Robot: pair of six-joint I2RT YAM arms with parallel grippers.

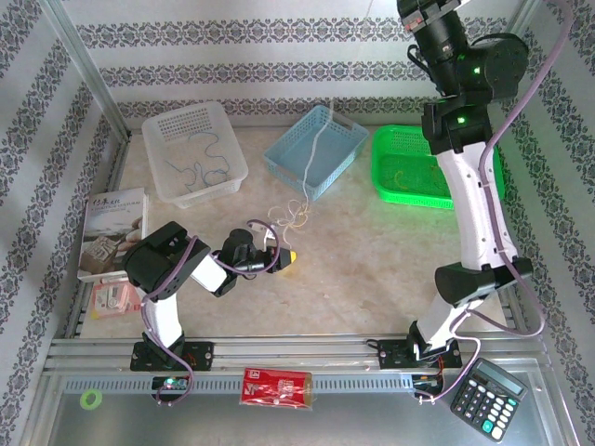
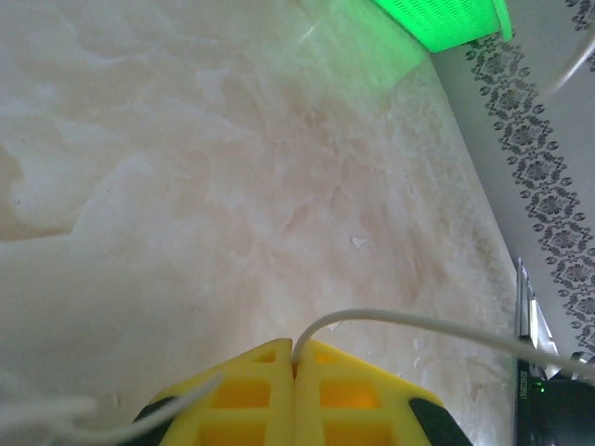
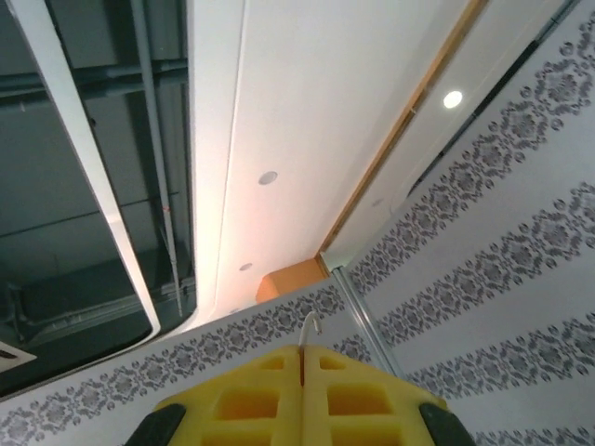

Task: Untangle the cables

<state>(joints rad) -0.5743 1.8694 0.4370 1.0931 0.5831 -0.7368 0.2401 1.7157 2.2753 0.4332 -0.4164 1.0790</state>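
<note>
Shut jaws on both arms, each pinching a thin pale cable. At the left jaws a white strand (image 2: 418, 323) leaves the seam between the yellow pads and arcs off to their right, low over the counter (image 2: 232, 186). At the right jaws, raised high and pointing at the ceiling, a short curled tip (image 3: 311, 323) pokes out past the pads.

The loose tangle (image 1: 290, 219) lies on the counter just beyond the left jaws, far below the right ones. These cables look nearly weightless, limp and springy. They should follow any pull and snag on each other rather than resist. They are thin enough to slip out of a pinch, so I would grip close to a free end and draw slowly (a sharp tug would likely tighten the knot).

Counted:
- **Baskets:** three sit beyond the left jaws: a white one (image 1: 223, 116), a blue one (image 1: 286, 177) and a green one (image 1: 376, 167).
- **White basket:** it holds dark blue wires (image 1: 191, 172), probably two or three, but the curls overlap too much to be sure.
- **Blue basket:** one pale strand (image 1: 314, 153) runs across it toward the tangle.
- **Green basket:** there may be a single yellow-green curl (image 1: 406, 174), though it is too faint to confirm.
- **Tangle:** I cannot tell how many strands it has.
</note>
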